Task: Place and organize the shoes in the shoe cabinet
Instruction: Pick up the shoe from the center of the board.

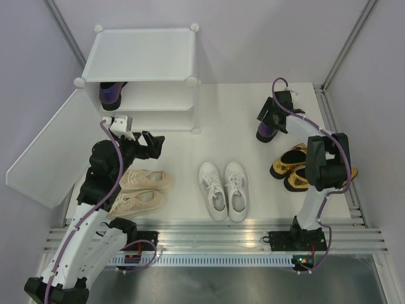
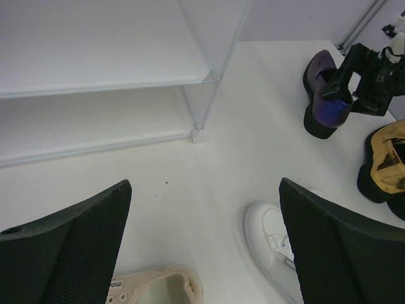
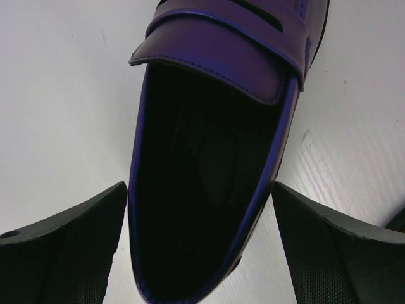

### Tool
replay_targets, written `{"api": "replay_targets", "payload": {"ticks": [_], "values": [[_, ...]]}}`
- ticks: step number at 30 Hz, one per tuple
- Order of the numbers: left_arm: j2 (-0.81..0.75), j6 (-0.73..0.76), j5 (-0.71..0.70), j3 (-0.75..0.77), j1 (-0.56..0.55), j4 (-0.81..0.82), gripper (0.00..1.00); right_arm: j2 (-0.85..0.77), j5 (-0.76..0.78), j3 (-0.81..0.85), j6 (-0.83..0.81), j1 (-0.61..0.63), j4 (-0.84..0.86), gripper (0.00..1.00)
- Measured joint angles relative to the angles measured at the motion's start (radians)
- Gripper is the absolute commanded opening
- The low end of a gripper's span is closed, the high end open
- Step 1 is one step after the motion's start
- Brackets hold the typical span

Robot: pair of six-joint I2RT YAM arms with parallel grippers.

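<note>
1. Top view: nearest are the two arm bases, then the beige sneakers by the left arm, the white sneakers in the middle and the gold heels beside the right arm. The shoe cabinet stands far left with its door swung open. One purple loafer is inside at the left. Its mate, the loose loafer, sits on the surface far right, directly under the right wrist.
2. Left wrist view: the left fingers are spread wide with nothing between them, hanging over bare surface near the cabinet's front corner. The loose loafer is well apart, off to their right.
3. Right wrist view: the right fingers are spread wide, one on each side of the loose loafer's heel end, and they seem not to touch it. The shoe's long axis runs straight away from the wrist, toe far, so the fingers span its width. This arm is plainly the nearer one for the grasp.
</note>
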Motion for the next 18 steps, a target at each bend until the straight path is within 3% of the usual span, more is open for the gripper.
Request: {"api": "replay_targets", "payload": {"ticks": [7, 13, 16, 17, 18], "values": [[-0.002, 0.0, -0.001, 0.0, -0.006, 0.0, 1.0, 0.129, 0.021, 0.083, -0.019, -0.006, -0.029, 0.95], [-0.002, 0.0, -0.001, 0.0, -0.008, 0.0, 1.0, 0.146, 0.028, 0.102, -0.031, -0.005, -0.044, 0.92], [-0.003, 0.0, 0.0, 0.0, -0.008, 0.0, 1.0, 0.148, 0.029, 0.105, -0.038, -0.005, -0.047, 0.77], [-0.003, 0.0, 0.0, 0.0, -0.008, 0.0, 1.0, 0.148, 0.03, 0.105, -0.043, -0.005, -0.048, 0.59], [-0.003, 0.0, 0.0, 0.0, -0.008, 0.0, 1.0, 0.148, 0.033, 0.105, -0.053, -0.006, -0.051, 0.53]]}}
